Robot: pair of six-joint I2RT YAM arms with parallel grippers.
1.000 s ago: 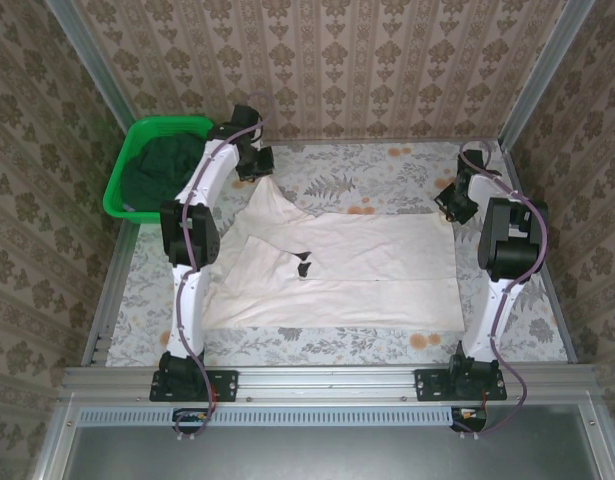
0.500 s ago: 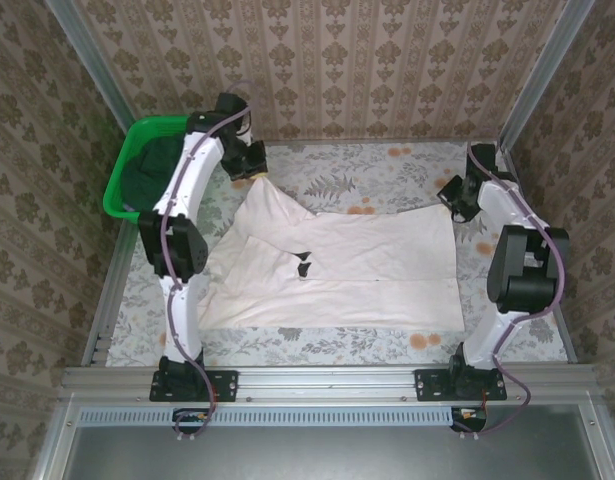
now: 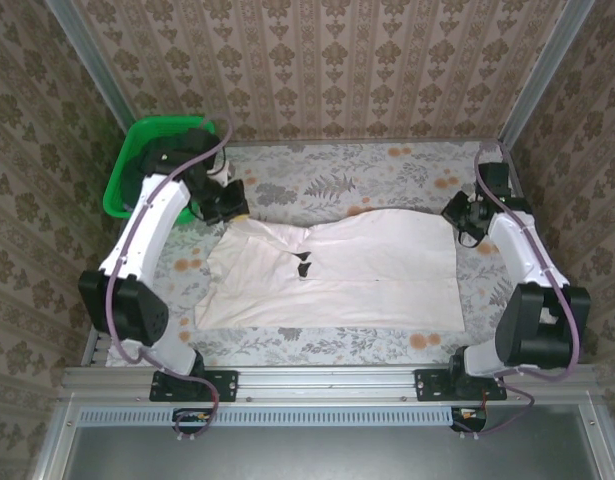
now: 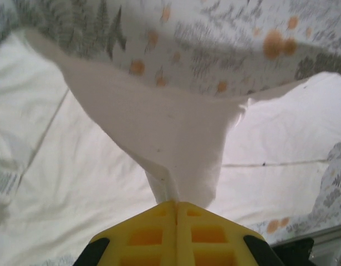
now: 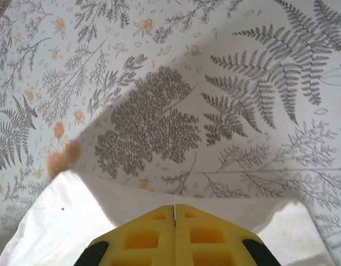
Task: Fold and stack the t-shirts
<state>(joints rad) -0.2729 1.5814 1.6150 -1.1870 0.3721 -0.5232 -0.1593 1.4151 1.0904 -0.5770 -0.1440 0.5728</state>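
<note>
From above, the cream t-shirt (image 3: 337, 265) is lying spread across the middle of the floral tablecloth (image 3: 317, 180), with its small black mark (image 3: 303, 265) facing up left of centre. The left gripper (image 3: 227, 205) is sitting at the shirt's far-left corner, and the right gripper (image 3: 457, 215) is sitting at its far-right corner. Both corners are rising a little off the cloth-covered table. At the far left the bright green basket (image 3: 172, 122) is standing against the wall. The dark green t-shirt (image 3: 134, 160) is lying inside it, mostly hidden behind the left arm. In the left wrist view, the left gripper (image 4: 176, 204) is pressing its yellow fingers tight together on a bunched corner of the cream t-shirt (image 4: 170, 138). That corner is hanging taut in a cone above the rest of the garment, with the tablecloth (image 4: 214, 50) showing beyond. In the right wrist view, the right gripper (image 5: 174, 208) is likewise clamping its fingers together with almost no gap. The edge of the cream t-shirt (image 5: 59, 221) is running up into them and casting a shadow on the fern-printed tablecloth (image 5: 159, 83) below.
</note>
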